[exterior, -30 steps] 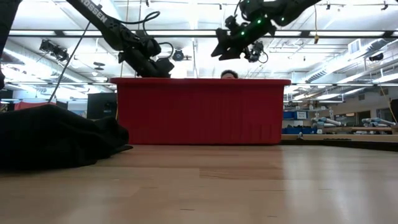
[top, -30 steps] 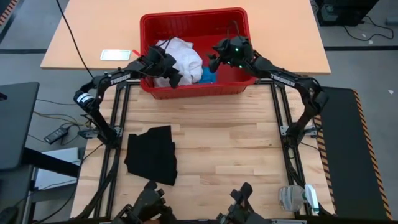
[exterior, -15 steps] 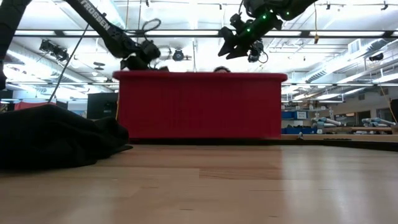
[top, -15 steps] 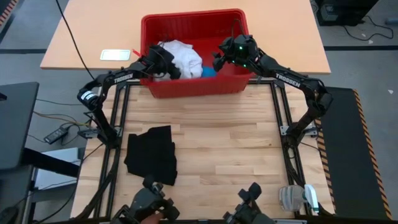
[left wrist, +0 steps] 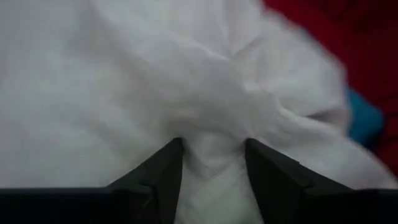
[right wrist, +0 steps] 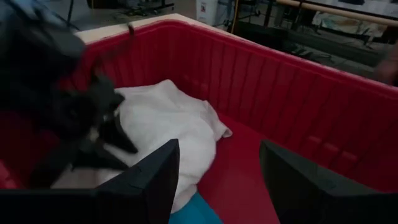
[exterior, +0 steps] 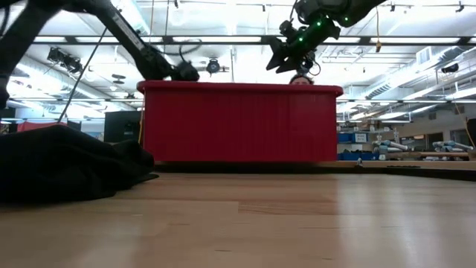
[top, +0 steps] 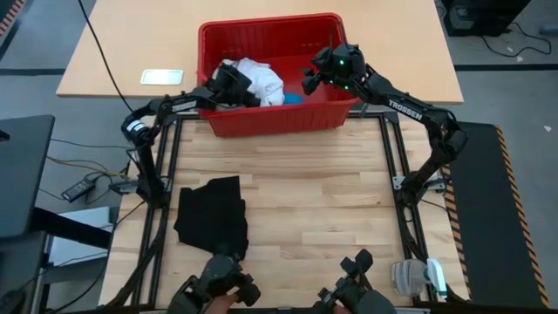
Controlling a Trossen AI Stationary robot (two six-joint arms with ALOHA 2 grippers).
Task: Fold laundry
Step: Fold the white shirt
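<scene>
White T-shirt [top: 257, 80] bunched in a heap inside the red basket [top: 270, 30], toward the 12 o'clock end of the surface [top: 314, 209]; not yet lifted out, not yet spread, not yet folded. Small bright blue piece [top: 295, 98] tucked just beside the shirt at its 3 o'clock side, also in the basket and untouched. Black garment [top: 214, 215] out on the wood at about 8 o'clock, lying in a loose, roughly doubled slab with uneven edges; hard to call finished or merely set down.

Left gripper [left wrist: 212, 163] down in the basket at the shirt's 9 o'clock edge, fingers still apart, closing on a ridge of white cloth, as seen in the left wrist view. Right gripper [right wrist: 217, 165] poised over the basket's 3 o'clock half, fingers apart, holding nothing, aimed at the shirt and the red floor below.

Judged overall: early to middle of the job. One garment out of the basket, two inside. Left to do: draw the shirt out, flatten it on the surface, fold it, then handle the blue piece likewise.
</scene>
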